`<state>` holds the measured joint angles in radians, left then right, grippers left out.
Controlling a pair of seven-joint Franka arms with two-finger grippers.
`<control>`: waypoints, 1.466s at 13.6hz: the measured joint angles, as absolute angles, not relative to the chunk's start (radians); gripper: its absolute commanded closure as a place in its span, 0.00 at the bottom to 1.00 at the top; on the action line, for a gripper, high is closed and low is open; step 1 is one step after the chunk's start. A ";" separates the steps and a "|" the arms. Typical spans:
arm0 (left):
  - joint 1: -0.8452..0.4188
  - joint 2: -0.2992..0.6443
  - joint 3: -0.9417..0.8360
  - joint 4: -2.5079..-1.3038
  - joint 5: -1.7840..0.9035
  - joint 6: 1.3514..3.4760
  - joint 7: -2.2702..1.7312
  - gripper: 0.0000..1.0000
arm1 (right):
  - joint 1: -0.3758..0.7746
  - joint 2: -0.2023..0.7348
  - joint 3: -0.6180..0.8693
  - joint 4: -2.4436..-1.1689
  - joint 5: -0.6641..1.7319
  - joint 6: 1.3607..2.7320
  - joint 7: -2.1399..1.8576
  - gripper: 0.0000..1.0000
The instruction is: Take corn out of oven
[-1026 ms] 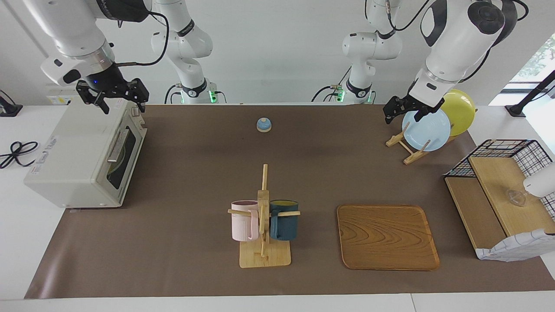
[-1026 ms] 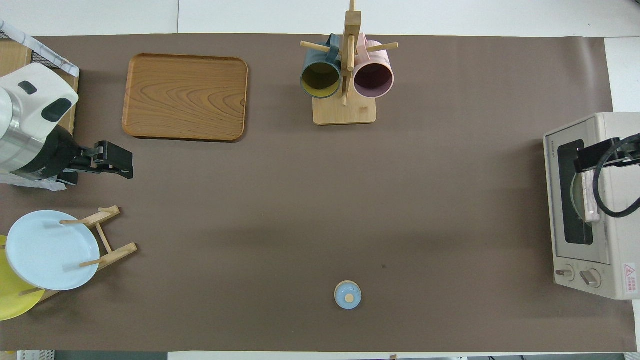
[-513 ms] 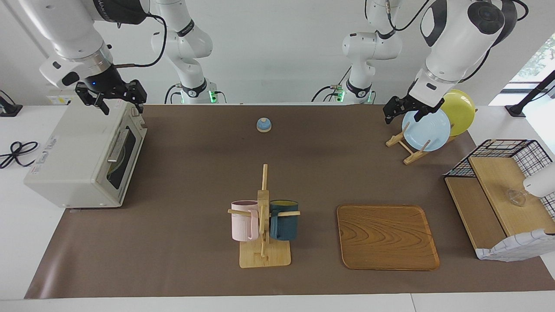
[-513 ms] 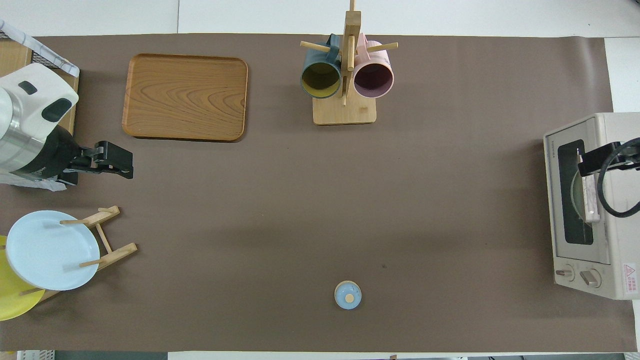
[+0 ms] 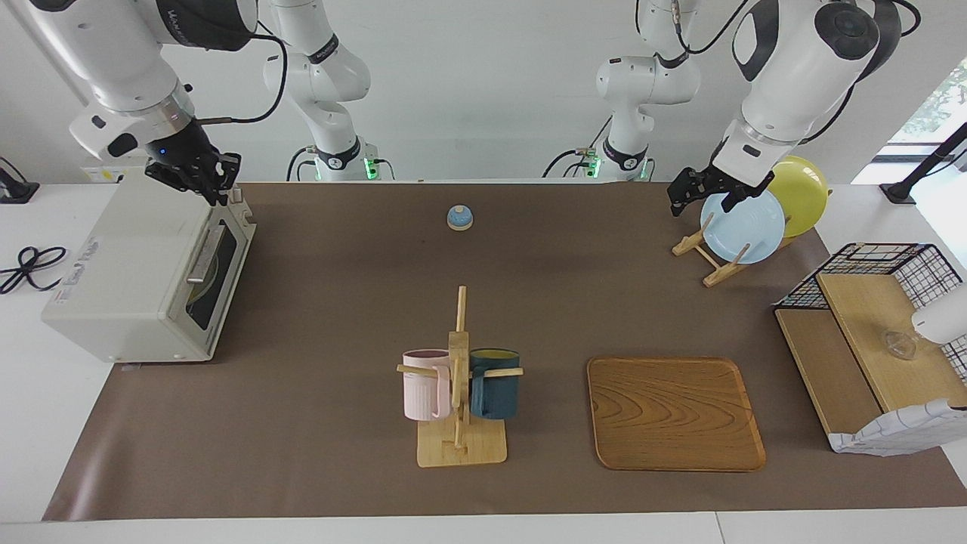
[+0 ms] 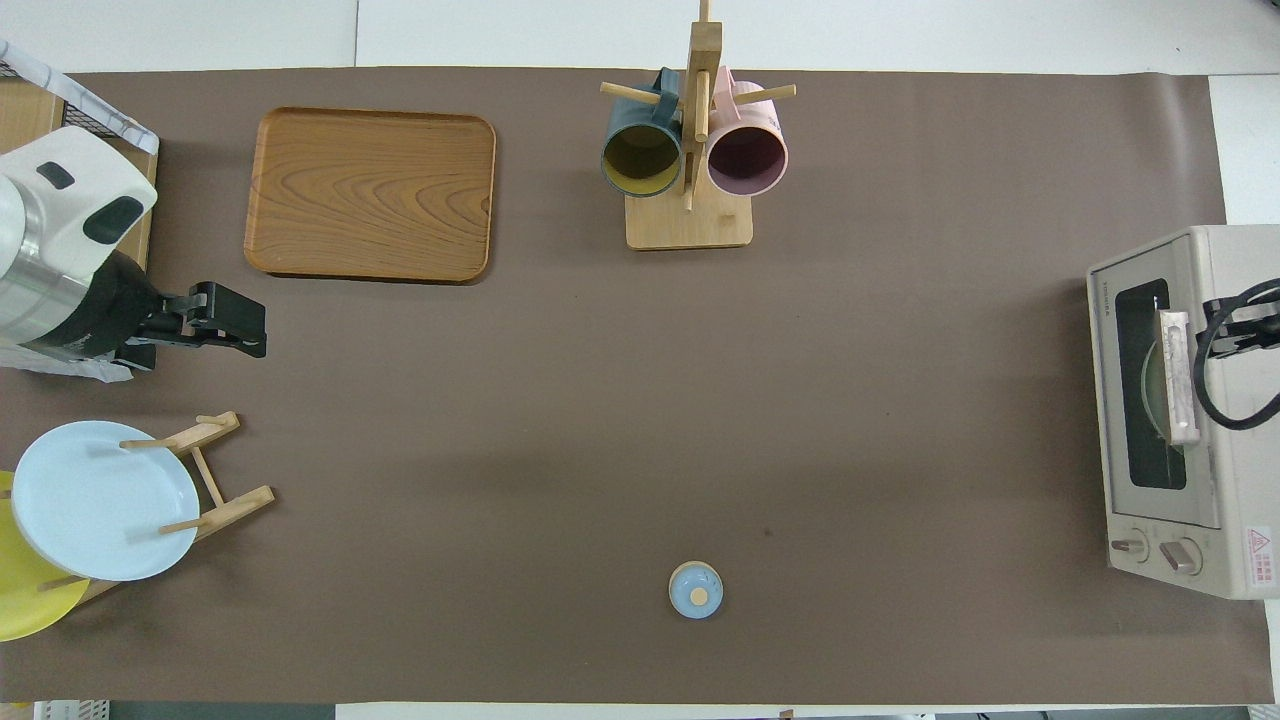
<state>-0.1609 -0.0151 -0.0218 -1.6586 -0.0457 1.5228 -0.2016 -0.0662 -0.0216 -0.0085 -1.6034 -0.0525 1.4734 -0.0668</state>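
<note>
The brown mat [image 5: 332, 302] covers most of the table, and at the right arm's end of it stands the oven [image 5: 147, 276], its dark glass door shut and the metal bar handle [image 6: 1174, 375] across the door's top edge. The corn cannot be made out; only a pale round shape shows dimly through the glass. The right gripper [image 5: 202, 177] hangs over the oven's top edge nearest the robots, close above the door; whether its fingers are apart or together cannot be told. The left gripper [image 5: 709, 195] waits in the air over the mat beside the wooden plate rack [image 5: 706, 257], and its fingers look spread. A wooden tray [image 5: 675, 413] and a mug tree [image 5: 459, 385] with two mugs sit farther from the robots, a small blue bell [image 5: 460, 217] nearer to them
</note>
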 measured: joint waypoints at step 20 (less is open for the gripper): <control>-0.161 -0.015 -0.022 -1.659 -0.046 1.523 -0.202 0.00 | -0.194 -0.123 -0.011 -2.071 -0.107 1.838 -0.087 1.00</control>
<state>-0.1609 -0.0151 -0.0218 -1.6586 -0.0457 1.5228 -0.2016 -0.1943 -0.1230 -0.0108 -2.0708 -0.1067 1.8383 -0.0869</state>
